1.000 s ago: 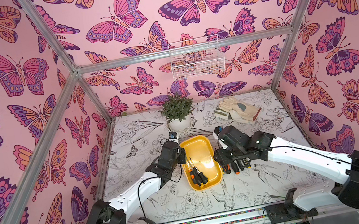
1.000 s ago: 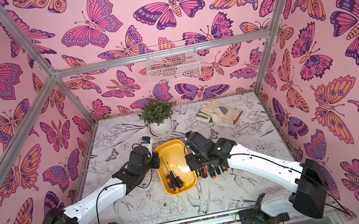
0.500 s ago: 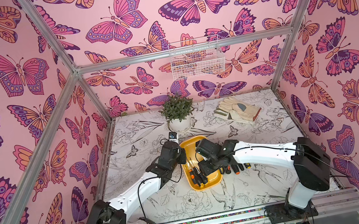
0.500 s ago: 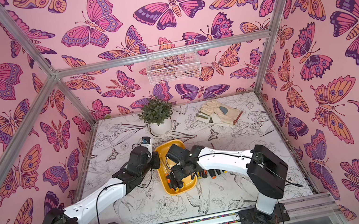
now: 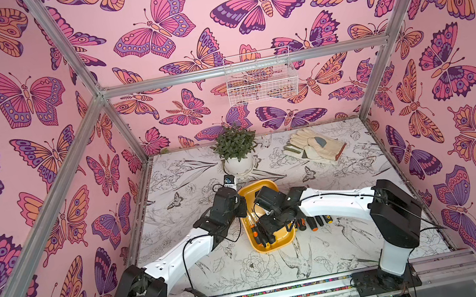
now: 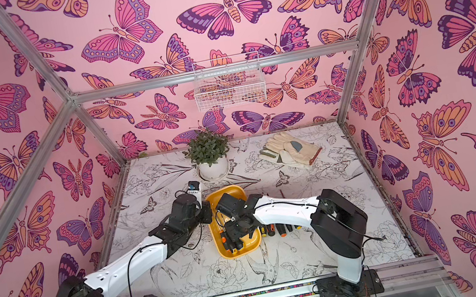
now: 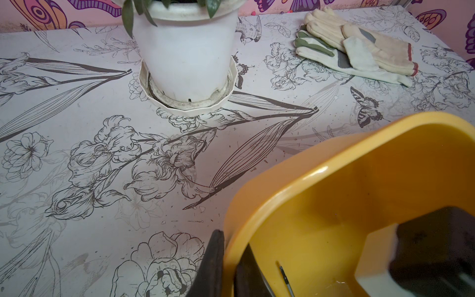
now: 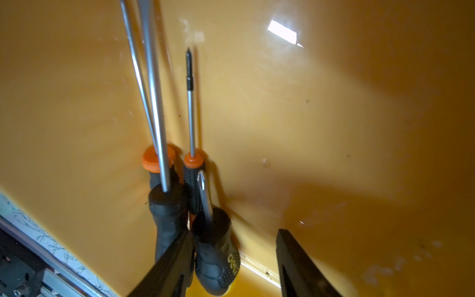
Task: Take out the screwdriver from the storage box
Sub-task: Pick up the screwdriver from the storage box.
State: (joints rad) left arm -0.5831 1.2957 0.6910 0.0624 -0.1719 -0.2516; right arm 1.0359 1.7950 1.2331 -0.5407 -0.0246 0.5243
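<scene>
The yellow storage box [image 5: 283, 241] [image 6: 227, 191] lies mid-table. Several screwdrivers with black handles and orange collars lie in its near left part [image 5: 258, 235]. My left gripper [image 7: 232, 241] [image 5: 241, 204] is shut on the box's left rim [image 7: 257, 195], one finger outside and one inside. My right gripper [image 8: 235, 231] [image 5: 269, 233] [image 6: 236, 239] is down inside the box, open. A stubby black-handled screwdriver [image 8: 216, 246] sits between its fingers. One finger [image 8: 177, 257] touches the handle and the other [image 8: 295, 259] stands well apart.
More screwdrivers [image 5: 312, 223] [image 6: 280, 229] lie in a row on the table right of the box. A potted plant [image 5: 236, 153] [image 7: 187, 51] stands just behind the box. Work gloves [image 5: 315, 145] lie at the back right. A white wire basket [image 5: 260, 77] hangs on the back wall.
My right arm has swung left from the table beside the box into the box, down over the screwdrivers, and its jaws have narrowed a little. The left gripper stayed on the rim.
</scene>
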